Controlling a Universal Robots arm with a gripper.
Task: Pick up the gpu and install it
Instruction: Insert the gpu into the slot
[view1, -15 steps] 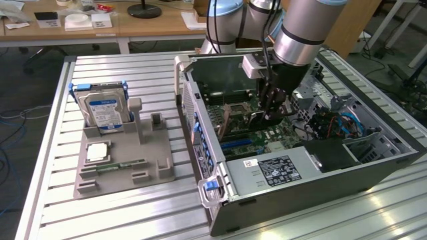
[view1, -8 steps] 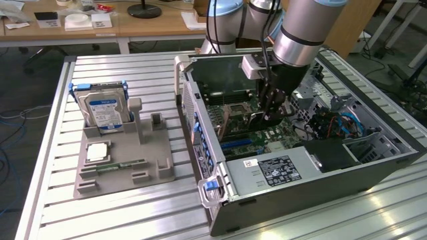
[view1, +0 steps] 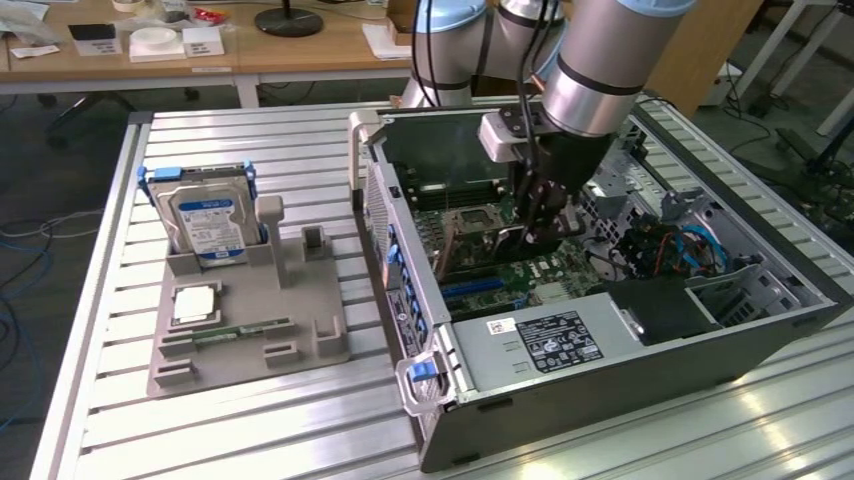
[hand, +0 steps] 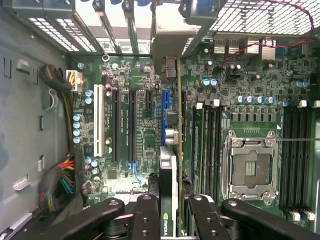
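My gripper (view1: 539, 236) reaches down into the open computer case (view1: 601, 345), over the green motherboard (view1: 467, 262). It is shut on the gpu (hand: 173, 165), a thin dark card seen edge-on between the black fingers (hand: 146, 212). The card runs along the blue expansion slot (hand: 165, 102), next to the memory slots. Its pale metal bracket (hand: 169, 42) lies at the case's rear slot openings. I cannot tell whether the card's edge sits in the slot. In the exterior view the gpu (view1: 513, 246) is a dark sliver below the fingers.
A grey holder (view1: 247, 345) stands on the slatted table at the exterior view's left, carrying a silver hard drive (view1: 207, 215), a square chip (view1: 196, 303) and a green memory stick (view1: 240, 330). The empty CPU socket (hand: 248, 170) and cable bundles (hand: 57, 182) flank the slots.
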